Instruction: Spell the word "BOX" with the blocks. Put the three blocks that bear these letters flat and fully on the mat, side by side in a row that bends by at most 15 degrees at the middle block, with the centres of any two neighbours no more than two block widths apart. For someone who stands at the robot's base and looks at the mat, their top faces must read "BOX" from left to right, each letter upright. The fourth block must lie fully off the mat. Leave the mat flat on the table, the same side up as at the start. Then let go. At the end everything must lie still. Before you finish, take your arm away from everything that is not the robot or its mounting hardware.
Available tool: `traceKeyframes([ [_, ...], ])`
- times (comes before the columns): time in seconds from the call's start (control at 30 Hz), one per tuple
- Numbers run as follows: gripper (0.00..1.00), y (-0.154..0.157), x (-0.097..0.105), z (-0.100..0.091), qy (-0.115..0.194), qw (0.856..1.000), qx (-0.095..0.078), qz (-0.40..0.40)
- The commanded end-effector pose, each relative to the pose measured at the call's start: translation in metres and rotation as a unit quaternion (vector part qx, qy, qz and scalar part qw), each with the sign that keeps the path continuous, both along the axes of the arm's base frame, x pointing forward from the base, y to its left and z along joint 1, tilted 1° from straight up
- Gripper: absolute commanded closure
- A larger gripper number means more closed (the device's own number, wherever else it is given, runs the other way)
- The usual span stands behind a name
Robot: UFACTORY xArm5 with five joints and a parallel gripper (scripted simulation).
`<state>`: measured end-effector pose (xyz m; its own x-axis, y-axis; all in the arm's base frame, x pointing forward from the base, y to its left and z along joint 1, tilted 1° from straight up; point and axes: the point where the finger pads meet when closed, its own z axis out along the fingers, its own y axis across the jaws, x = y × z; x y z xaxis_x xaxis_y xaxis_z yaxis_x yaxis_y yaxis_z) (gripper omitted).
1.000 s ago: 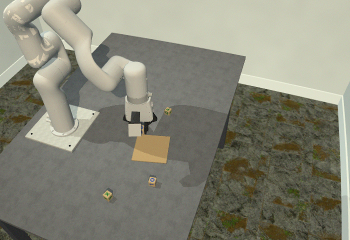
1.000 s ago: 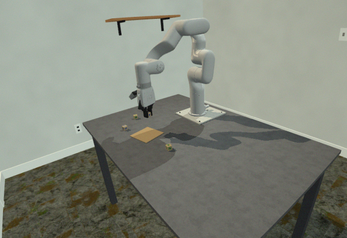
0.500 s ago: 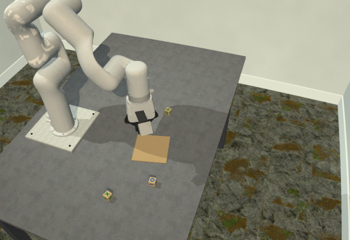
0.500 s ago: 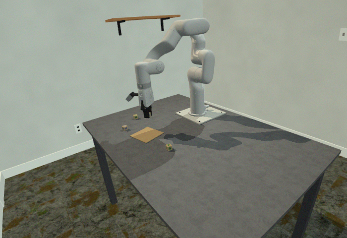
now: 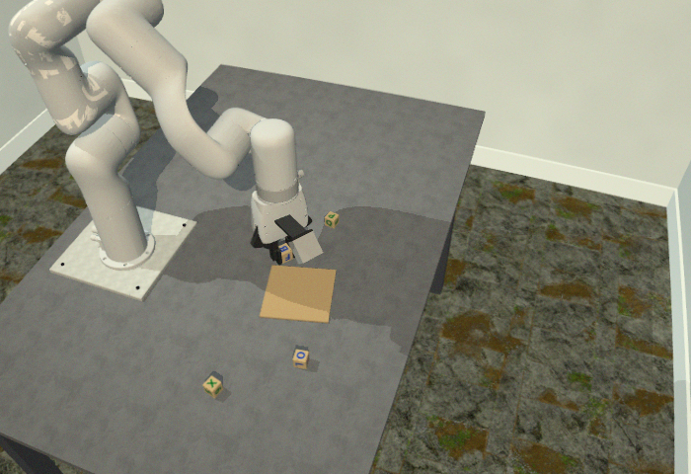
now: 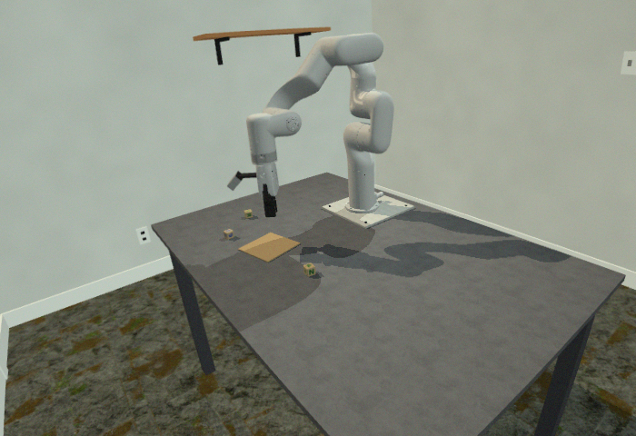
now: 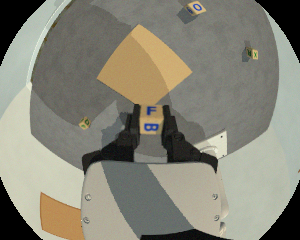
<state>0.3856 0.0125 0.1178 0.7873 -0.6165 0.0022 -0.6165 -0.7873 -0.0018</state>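
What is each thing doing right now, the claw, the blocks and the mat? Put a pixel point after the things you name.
Claw (image 5: 282, 255) (image 6: 270, 214) (image 7: 151, 113): shut on the B block.
B block (image 5: 285, 253) (image 7: 151, 125): held up, off the mat.
O block (image 5: 300, 357) (image 7: 195, 8): on the table.
X block (image 5: 212, 385) (image 7: 253, 53): on the table.
Mat (image 5: 298, 294) (image 6: 269, 247) (image 7: 145, 67): flat, no blocks on it.

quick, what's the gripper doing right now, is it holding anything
Gripper: closed on the B block, held above the table.

A plain room set up like a small robotics lab: a white robot arm is mounted on a grey worktop. Pale walls, wall plates and a wooden shelf surround it.
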Motion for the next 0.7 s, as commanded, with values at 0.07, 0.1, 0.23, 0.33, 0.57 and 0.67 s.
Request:
traceKeyframes([
  [0.07, 0.79, 0.0031, 0.003, 0.0014, -0.002, 0.996, 0.0, 0.09],
  [0.1, 0.79, 0.0034, 0.0033, 0.0014, -0.002, 0.995, 0.0, 0.101],
  [0.23, 0.79, 0.0049, 0.0041, 0.0014, -0.002, 0.99, -0.001, 0.142],
  [0.33, 0.79, 0.006, 0.0047, 0.0015, -0.002, 0.985, -0.001, 0.173],
  [0.57, 0.79, 0.0083, 0.0061, 0.0015, -0.002, 0.971, -0.001, 0.239],
  [0.67, 0.79, 0.0095, 0.0067, 0.0016, -0.002, 0.963, -0.001, 0.269],
])
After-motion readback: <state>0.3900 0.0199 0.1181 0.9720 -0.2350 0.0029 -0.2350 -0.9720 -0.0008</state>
